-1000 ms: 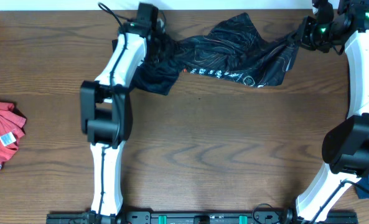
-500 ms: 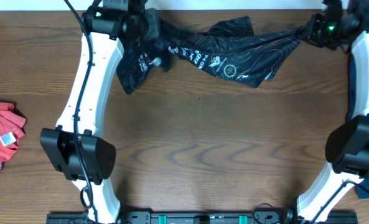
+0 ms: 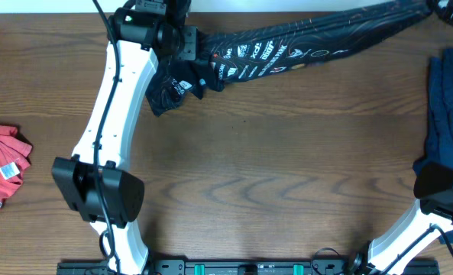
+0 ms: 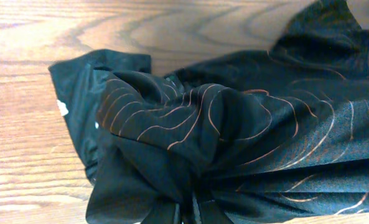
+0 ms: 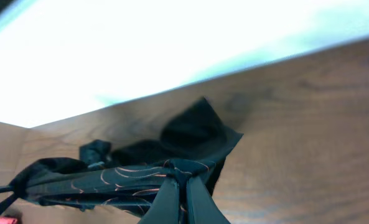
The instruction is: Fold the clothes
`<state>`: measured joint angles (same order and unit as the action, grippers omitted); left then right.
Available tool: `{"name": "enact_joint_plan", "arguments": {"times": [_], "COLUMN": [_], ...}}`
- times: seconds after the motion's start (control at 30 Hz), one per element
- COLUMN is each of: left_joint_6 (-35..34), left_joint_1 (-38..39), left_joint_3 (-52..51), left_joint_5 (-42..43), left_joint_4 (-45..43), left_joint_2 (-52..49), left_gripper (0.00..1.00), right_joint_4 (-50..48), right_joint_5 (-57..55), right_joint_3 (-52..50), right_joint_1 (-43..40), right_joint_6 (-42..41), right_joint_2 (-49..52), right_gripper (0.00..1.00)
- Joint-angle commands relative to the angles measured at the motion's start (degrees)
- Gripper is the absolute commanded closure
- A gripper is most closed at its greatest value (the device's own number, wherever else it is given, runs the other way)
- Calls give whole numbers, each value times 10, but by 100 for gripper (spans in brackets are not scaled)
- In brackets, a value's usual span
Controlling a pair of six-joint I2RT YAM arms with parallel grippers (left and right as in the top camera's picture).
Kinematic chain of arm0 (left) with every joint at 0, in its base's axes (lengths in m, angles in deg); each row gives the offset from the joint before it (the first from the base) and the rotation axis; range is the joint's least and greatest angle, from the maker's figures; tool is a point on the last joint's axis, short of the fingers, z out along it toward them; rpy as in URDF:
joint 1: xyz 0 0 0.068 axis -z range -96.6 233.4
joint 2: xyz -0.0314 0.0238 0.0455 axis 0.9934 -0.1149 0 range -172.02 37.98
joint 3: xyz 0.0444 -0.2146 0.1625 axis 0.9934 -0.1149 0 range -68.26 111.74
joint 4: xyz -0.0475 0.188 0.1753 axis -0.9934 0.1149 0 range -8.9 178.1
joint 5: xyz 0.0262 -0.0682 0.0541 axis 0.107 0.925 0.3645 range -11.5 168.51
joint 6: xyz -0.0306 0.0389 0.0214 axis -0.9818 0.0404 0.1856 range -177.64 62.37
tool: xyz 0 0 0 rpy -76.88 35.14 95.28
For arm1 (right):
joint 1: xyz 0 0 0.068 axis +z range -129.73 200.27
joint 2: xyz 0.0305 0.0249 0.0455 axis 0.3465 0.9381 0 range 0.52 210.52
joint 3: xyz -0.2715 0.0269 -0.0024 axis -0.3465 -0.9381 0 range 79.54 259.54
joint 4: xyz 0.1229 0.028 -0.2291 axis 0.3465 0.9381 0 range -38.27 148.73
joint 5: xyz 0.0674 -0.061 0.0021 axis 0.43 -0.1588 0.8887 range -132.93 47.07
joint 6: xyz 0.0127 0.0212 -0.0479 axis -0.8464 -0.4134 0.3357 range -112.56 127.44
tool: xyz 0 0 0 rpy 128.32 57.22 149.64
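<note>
The black jersey (image 3: pixel 287 50) with thin orange lines and white logos hangs stretched in a long band across the far side of the table. My left gripper (image 3: pixel 189 47) is shut on its left end, where a loose flap (image 3: pixel 169 92) droops toward the wood. In the left wrist view the cloth (image 4: pixel 221 137) bunches into my gripper (image 4: pixel 192 208) at the bottom edge. My right gripper (image 5: pixel 184 186) is shut on the other end of the jersey (image 5: pixel 109 177), at the overhead view's top right corner.
A red shirt (image 3: pixel 1 168) lies crumpled at the table's left edge. A dark blue shirt (image 3: pixel 448 107) lies at the right edge beside the right arm's base (image 3: pixel 440 191). The left arm (image 3: pixel 111 114) reaches up the left side.
The grippers have drawn apart, and the jersey has gone from a slack band to a taut one. The right gripper has moved back and right to the frame's corner, uncovering the blue shirt.
</note>
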<state>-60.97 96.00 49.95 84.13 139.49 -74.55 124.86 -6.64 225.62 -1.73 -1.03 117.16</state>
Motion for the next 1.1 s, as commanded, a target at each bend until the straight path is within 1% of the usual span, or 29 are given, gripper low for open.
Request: {"name": "enact_joint_plan", "arguments": {"times": [0.0, 0.13, 0.27, 0.5, 0.63, 0.73, 0.87, 1.07], "left_joint_6": [14, 14, 14, 37, 38, 37, 37, 38], "left_joint_1": [-19, -19, -19, -19, -19, -19, -19, -19], "left_joint_3": [31, 56, 70, 83, 82, 82, 82, 82], "left_joint_5": [-90, -138, -169, -173, -173, -172, -161, -117], "left_joint_4": [7, 12, 5, -8, -1, 13, 41, 76], "left_joint_2": [54, 110, 179, 303, 360, 381, 383, 335], "left_gripper": [94, 94, 94, 94, 94, 94, 94, 94], "right_joint_4": [0, 1, 6, 8, -4, -18, -30, -13], "right_joint_5": [-21, -9, -9, -9, -9, 1, 17, 17], "right_joint_3": [57, 101, 126, 133, 133, 133, 133, 131], "right_joint_1": [-24, -24, -26, -35, -60, -86, -110, -109], "right_joint_6": [1, -13, -17, -18, -32, -50, -59, -62], "right_joint_2": [-6, -7, -15, -47, -81, -111, -150, -167], "right_gripper": [99, 99, 99, 99, 99, 99, 99, 99]}}
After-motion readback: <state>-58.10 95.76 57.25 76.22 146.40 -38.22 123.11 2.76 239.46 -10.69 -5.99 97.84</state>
